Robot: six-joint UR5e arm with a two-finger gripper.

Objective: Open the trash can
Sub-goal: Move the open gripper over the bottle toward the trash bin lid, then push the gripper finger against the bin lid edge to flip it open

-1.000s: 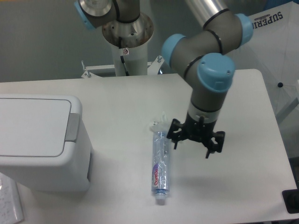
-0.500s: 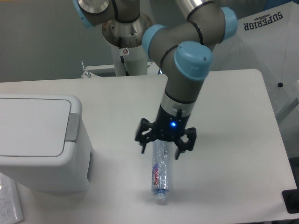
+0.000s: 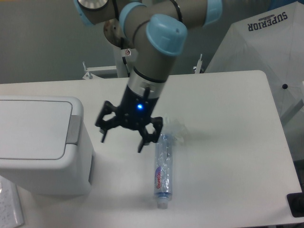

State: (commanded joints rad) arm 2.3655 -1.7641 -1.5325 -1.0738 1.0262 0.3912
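The trash can (image 3: pixel 42 142) is a boxy white bin at the left of the table, its flat white lid down and a grey push tab (image 3: pixel 73 128) on its right edge. My gripper (image 3: pixel 122 144) hangs open above the table, a short way right of the bin's tab, with nothing between its fingers (image 3: pixel 141 145). A blue light glows on the gripper's body.
A clear-wrapped toothpaste tube (image 3: pixel 163 170) lies on the white table (image 3: pixel 228 133) just right of the gripper. A white sheet with black lettering (image 3: pixel 266 42) stands at the back right. A dark object (image 3: pixel 296 204) sits beyond the table's right front corner.
The arm has swung left across the table, from right of the toothpaste tube, over it, to just right of the bin. The gripper stays open and empty.
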